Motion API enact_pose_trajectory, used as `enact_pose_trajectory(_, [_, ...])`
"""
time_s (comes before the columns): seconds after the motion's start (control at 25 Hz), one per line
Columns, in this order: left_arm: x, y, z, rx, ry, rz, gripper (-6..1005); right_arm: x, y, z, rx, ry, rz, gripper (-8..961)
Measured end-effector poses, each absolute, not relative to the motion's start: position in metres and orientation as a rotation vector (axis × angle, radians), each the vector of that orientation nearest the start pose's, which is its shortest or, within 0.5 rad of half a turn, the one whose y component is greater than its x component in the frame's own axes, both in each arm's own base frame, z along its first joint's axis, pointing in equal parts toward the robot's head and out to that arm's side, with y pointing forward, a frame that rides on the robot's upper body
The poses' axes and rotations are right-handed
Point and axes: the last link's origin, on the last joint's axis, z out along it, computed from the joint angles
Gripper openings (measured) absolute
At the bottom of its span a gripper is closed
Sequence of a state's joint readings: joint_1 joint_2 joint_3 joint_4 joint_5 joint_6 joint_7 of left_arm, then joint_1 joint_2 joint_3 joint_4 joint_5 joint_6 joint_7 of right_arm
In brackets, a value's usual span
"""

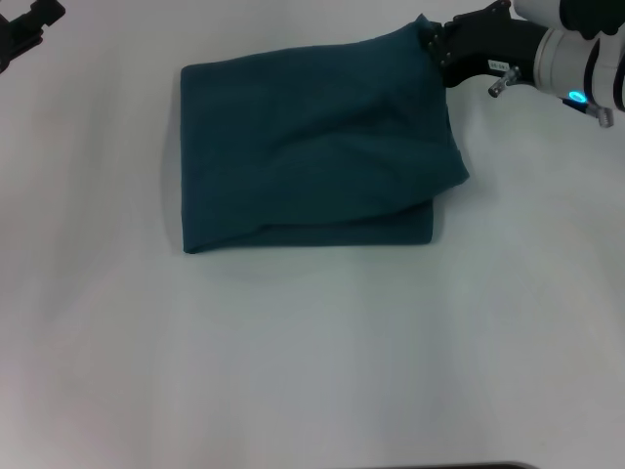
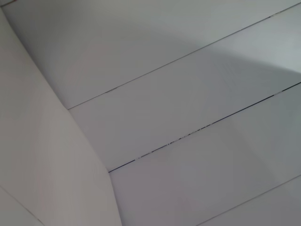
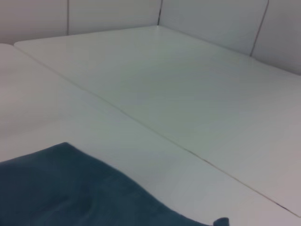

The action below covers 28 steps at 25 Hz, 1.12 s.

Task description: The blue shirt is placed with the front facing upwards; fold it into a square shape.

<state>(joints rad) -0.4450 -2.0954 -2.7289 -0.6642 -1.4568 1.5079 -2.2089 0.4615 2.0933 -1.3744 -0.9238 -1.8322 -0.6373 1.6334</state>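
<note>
Head view: the blue shirt (image 1: pixel 312 156) lies folded into a rough rectangle on the white worktop (image 1: pixel 312 352), nearer the far edge than the near one and about midway between its left and right sides. Its plain back faces up; no lettering shows. The left and near edges are fairly straight, while the far right corner is pulled up into a peak and a loose flap bulges out past the right edge of the lower layer. The right gripper (image 1: pixel 431 41) is at that raised corner, near the far right of the worktop, its dark fingers pinched on the cloth there. The left gripper (image 1: pixel 27 29) sits at the far left corner of the worktop, well apart from the shirt; I cannot tell whether its fingers are open or closed

Left wrist view: only pale panels with thin dark seams; neither shirt nor fingers show

Right wrist view: the teal cloth (image 3: pixel 80 193) fills one lower corner, lying on the white worktop (image 3: pixel 155 94), with white wall panels (image 3: pixel 211 19) behind the far edge
</note>
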Motion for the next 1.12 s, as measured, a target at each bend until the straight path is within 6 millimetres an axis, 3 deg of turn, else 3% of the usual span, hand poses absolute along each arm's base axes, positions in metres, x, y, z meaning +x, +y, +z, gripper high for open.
enact_pose_trajectory(0.4, [-0.288,0.336,0.069,-1.822,-1.677,-1.502,951,0.246,0.414,0.002,-2.195,0.584,0.28,126])
enact_pose_trajectory(0.52, [-0.288,0.336,0.07,-1.819,-1.672,-1.512,951,0.246,0.408,0.013,-2.231,0.648,0.366,270])
enact_pose_trajectory(0.72, [-0.288,0.334,0.073,-1.836,-1.658,-1.517,951,0.249,0.37,0.038,-2.372,0.769,0.669,491])
enact_pose_trajectory(0.88, [-0.292,0.33,0.076,-1.836,-1.65,-1.509,951,0.262,0.332,0.064,-2.428,0.848,0.864,656])
enact_pose_trajectory(1.12, [-0.298,0.326,0.077,-1.815,-1.662,-1.5,951,0.294,0.287,0.091,-2.472,0.996,0.886,869])
